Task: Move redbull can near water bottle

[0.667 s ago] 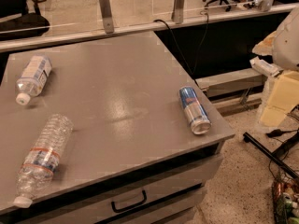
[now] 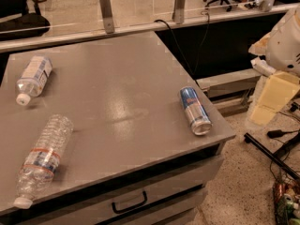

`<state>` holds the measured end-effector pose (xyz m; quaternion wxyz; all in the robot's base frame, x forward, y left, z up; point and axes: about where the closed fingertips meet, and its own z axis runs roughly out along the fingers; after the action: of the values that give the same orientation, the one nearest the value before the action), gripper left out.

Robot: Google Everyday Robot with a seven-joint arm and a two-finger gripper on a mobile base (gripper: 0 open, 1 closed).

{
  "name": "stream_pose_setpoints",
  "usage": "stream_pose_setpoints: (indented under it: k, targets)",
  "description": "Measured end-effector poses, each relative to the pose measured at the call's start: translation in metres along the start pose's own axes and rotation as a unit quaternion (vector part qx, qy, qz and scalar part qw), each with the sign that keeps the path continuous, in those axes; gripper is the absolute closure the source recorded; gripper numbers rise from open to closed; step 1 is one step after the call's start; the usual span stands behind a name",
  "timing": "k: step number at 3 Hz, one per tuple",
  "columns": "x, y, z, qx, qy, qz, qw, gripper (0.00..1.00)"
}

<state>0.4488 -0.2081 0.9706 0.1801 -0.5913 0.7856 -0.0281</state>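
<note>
Grey table (image 2: 117,74): camera view, flat slab top, with a drawer with a black handle (image 2: 129,203) under the near edge.
Redbull can (image 2: 195,110): lying on its side at 3 o'clock on the table, close to the right edge. Its top end points to about 5 o'clock.
Water bottle (image 2: 41,158): lying flat at 8 o'clock. The white cap is at the near edge, pointing to 7 o'clock, and the red-and-blue band wraps its lower half.
Can vs water bottle: well apart, on opposite sides of the table.
Shorter bottle (image 2: 33,78): large white-blue label, lying at 10 o'clock, cap toward 7 o'clock.
Gripper (image 2: 271,95): off the table, out past 3 o'clock, cream-coloured, below the white arm housing (image 2: 286,36). It touches nothing on the table.
Gripper state: cannot tell whether spread or pressed together.
</note>
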Motion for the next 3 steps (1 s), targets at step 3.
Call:
stream_pose_setpoints:
  k: [3]
  targets:
    - [-0.069,0.012,0.095,-0.08,-0.09,0.07,0.9903,0.0]
